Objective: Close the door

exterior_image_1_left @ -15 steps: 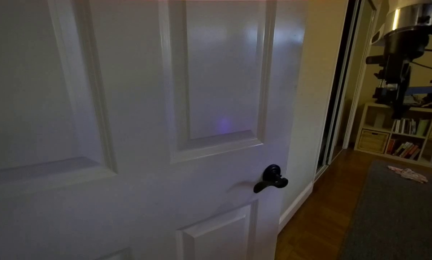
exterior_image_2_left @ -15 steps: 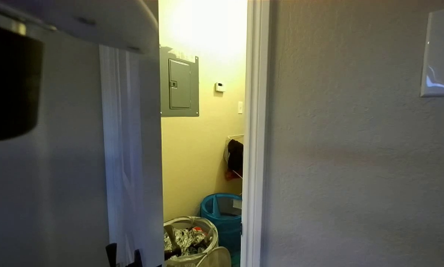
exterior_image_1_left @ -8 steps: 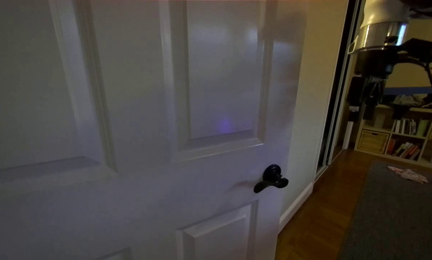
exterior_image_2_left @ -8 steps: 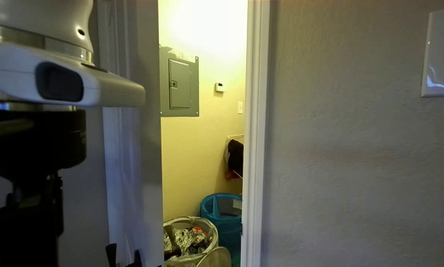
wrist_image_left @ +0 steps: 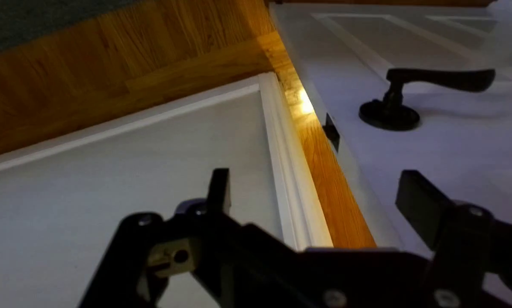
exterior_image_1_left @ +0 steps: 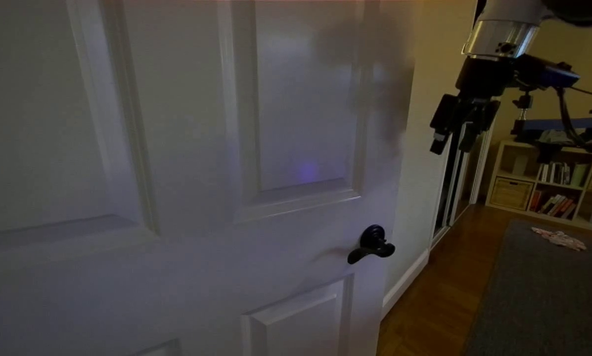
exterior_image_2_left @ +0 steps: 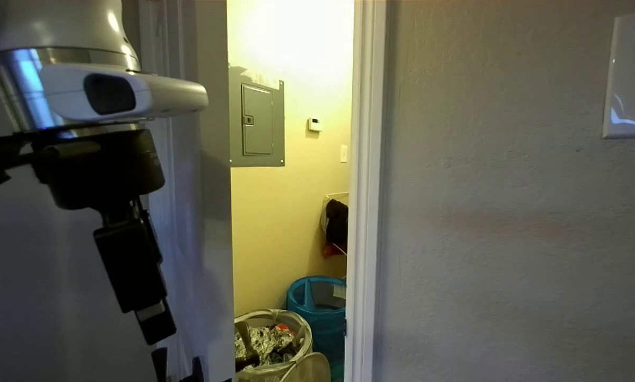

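white-painted and raised-panelled, the door (exterior_image_1_left: 192, 178) stands ajar just beside our two-finger robotiq pincer (wrist_image_left: 318, 190); we see that pincer released, its fingertips (wrist_image_left: 218, 188) well apart and nothing gripped between them; the black lever handle (wrist_image_left: 439, 80) sits lower than the pincer, near it but apart; in the wrist view the dark latch fitting (wrist_image_left: 332, 132) on the door's edge lies ahead of the pincer, in the span between its fingers; also ahead of the pincer, over a strip of wood floor (wrist_image_left: 324, 171) from that edge, runs the white door casing (wrist_image_left: 288, 171), leaving a clear gap; to the right of the pincer in an exterior view, a yellow-lit wall (exterior_image_2_left: 290, 223) shows past the door's edge, bearing a grey breaker panel (exterior_image_2_left: 257, 122), with a blue laundry hamper (exterior_image_2_left: 317, 318) lower down;

we judge the reach mostly done, as the pincer hangs by the free edge and above the handle; the closing itself is not yet done; what is left, we reckon, is to bring the pincer against the door's face, push the free edge across that gap to the casing, and press until the latch seats; we cannot tell whether any part of the pincer touches the door, though we see no contact in the exterior views; a push too close to the edge might slide off into the gap, so we would favour a spot further in.
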`<state>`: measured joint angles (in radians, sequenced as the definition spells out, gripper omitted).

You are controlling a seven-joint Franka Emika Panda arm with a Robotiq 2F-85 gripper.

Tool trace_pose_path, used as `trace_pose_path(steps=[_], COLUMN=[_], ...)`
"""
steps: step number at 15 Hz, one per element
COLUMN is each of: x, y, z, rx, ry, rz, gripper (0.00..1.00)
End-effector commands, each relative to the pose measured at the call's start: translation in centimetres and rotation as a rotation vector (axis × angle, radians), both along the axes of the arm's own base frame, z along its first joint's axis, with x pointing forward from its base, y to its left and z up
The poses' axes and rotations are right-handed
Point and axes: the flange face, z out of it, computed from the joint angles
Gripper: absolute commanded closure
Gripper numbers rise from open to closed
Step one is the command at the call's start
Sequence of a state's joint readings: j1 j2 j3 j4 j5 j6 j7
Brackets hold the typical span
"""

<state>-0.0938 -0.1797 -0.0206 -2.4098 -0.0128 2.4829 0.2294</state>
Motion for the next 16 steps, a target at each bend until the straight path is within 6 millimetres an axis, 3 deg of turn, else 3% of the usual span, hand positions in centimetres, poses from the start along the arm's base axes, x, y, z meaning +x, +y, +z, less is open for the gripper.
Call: trace_pose_path(steps=[1, 5, 7, 11, 16], x=[0.7, 1.8, 1.9, 2.0, 2.7], y=[1.7, 4.8, 6.5, 8.7, 8.4], z=[1.9, 3.0, 3.3, 4.0, 4.2], rx=[-0.005, 0.026, 0.058, 0.116, 0.067], ry=[-0.137, -0.227, -0.240, -0.248, -0.297], rz=[0.008, 0.088, 0.123, 0.188, 0.200], gripper=[0.00, 0.07, 0.27, 0.55, 0.87])
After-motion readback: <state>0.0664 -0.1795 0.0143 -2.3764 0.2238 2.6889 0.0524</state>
